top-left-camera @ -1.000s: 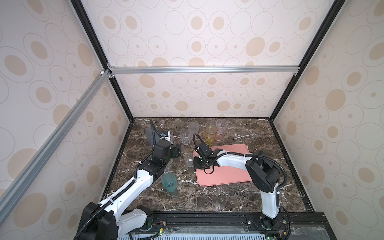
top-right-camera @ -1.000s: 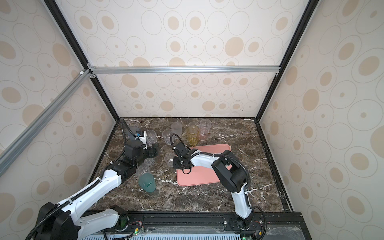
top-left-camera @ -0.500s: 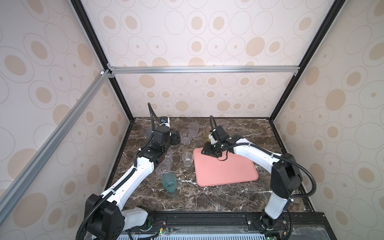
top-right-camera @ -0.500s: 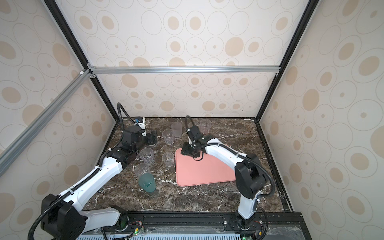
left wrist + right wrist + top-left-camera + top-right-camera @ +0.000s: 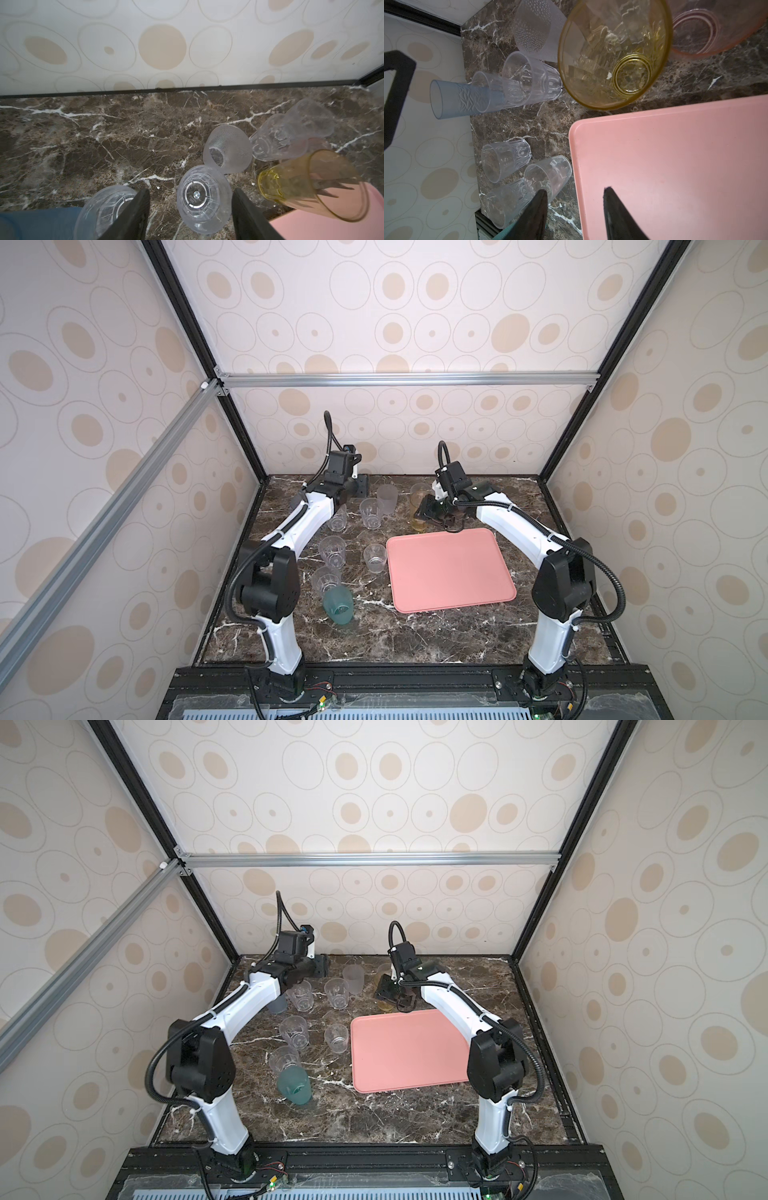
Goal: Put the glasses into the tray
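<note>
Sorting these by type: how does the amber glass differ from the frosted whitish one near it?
The amber glass is see-through yellow with facets; the frosted glass is cloudy white with a dotted surface. The amber glass stands close to the far edge of the tray; the frosted glass stands farther from it, beside a clear tumbler. Both stand upright on the marble, outside the tray.

Glasses [image 5: 371, 513] upright, clustered left of, behind flat pink tray [image 5: 449, 568].

A dark brown marble surface [image 5: 419, 635] with white veins lay between cream walls [image 5: 415, 302] printed with tan ovals. One silver bar [image 5: 407, 379] crossed at twelve o'clock, and another bar [image 5: 104, 522] slanted at nine o'clock.
</note>
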`<state>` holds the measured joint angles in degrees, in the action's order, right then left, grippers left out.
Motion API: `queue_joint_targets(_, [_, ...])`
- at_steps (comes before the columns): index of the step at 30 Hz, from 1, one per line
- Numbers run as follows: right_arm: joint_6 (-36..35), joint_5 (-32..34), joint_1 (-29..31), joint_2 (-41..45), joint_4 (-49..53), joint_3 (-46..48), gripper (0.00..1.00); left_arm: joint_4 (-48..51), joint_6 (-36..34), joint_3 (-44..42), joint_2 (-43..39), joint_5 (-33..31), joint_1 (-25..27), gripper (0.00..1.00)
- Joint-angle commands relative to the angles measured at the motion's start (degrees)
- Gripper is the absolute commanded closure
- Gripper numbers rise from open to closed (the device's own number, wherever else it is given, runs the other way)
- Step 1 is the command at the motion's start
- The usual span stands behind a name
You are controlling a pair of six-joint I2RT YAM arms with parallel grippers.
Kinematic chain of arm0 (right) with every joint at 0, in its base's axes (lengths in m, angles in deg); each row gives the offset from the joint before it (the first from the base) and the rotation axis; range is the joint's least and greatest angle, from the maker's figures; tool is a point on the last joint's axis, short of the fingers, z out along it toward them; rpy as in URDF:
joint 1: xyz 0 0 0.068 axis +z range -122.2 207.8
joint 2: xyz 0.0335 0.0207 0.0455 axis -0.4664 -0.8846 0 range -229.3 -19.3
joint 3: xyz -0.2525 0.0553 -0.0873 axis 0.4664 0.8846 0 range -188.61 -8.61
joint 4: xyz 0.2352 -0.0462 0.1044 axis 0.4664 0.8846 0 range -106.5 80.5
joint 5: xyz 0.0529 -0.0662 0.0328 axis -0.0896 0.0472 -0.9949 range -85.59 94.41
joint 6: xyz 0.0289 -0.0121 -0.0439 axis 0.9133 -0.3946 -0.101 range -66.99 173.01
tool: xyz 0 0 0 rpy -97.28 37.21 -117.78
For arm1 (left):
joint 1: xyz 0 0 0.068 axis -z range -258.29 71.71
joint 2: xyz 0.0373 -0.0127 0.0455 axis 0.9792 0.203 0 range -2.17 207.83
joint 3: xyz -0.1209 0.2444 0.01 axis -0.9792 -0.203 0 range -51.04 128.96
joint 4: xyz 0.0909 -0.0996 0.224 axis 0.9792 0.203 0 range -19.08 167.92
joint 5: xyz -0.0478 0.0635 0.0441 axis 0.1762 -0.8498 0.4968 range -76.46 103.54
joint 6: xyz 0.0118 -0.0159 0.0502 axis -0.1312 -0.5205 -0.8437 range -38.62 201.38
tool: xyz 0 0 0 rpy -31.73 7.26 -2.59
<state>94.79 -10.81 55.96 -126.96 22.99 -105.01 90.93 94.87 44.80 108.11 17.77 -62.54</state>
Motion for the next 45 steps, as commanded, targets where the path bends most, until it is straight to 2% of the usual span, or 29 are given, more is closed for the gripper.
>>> queue_joint_targets(1, [1.55, -0.06, 0.32, 1.49, -0.25, 2.99, 0.54, 11.7, -4.57, 7.11, 5.93, 2.76, -0.72, 0.39])
queue_joint_targets(4, [1.55, 0.64, 0.33, 2.94, -0.98, 5.86, 0.54, 15.53, -6.06, 12.73, 10.93, 1.93, -0.81, 0.39])
queue_joint_targets(9, [0.7, 0.72, 0.43, 2.91, -0.52, 7.39, 0.55, 16.98, -6.55, 16.63, 15.25, 1.31, -1.07, 0.42])
queue_joint_targets(17, [-0.49, 1.91, 0.45, 2.46, 0.02, 6.78, 0.55, 17.82, -7.25, 16.17, 17.16, 2.66, -1.07, 0.61])
queue_joint_targets(19, [-0.56, 1.87, 0.45, 2.23, 0.21, 6.61, 0.55, 17.85, -7.69, 15.49, 17.12, 2.62, -1.09, 0.63])
queue_joint_targets(23, [-0.39, 2.04, 0.45, 2.25, 0.07, 6.98, 0.55, 18.17, -8.72, 14.29, 16.51, 2.41, -1.09, 0.76])
queue_joint_targets(29, [0.32, 2.13, 0.48, 2.56, -0.72, 8.0, 0.55, 18.23, -9.74, 12.59, 15.49, 1.57, -1.08, 0.85])
queue_joint_targets(32, [0.28, 2.22, 0.53, 2.71, -0.79, 8.0, 0.55, 18.44, -9.66, 12.55, 15.51, 1.59, -1.07, 0.93])
queue_joint_targets(35, [0.14, 2.51, 0.58, 3.02, -0.54, 8.14, 0.55, 19.28, -9.39, 12.89, 14.02, 1.57, -1.08, 1.0])
queue_joint_targets(40, [-0.2, 2.87, 0.52, 3.93, 0.08, 7.92, 0.56, 21.82, -8.84, 12.14, 7.97, 1.88, -0.8, 1.0])
queue_joint_targets(45, [-2.84, 4.69, 0.44, 7.33, 2.91, 8.65, 0.57, 23.48, -6.68, 6.17, -2.92, 0.42, 1.63, 1.0])
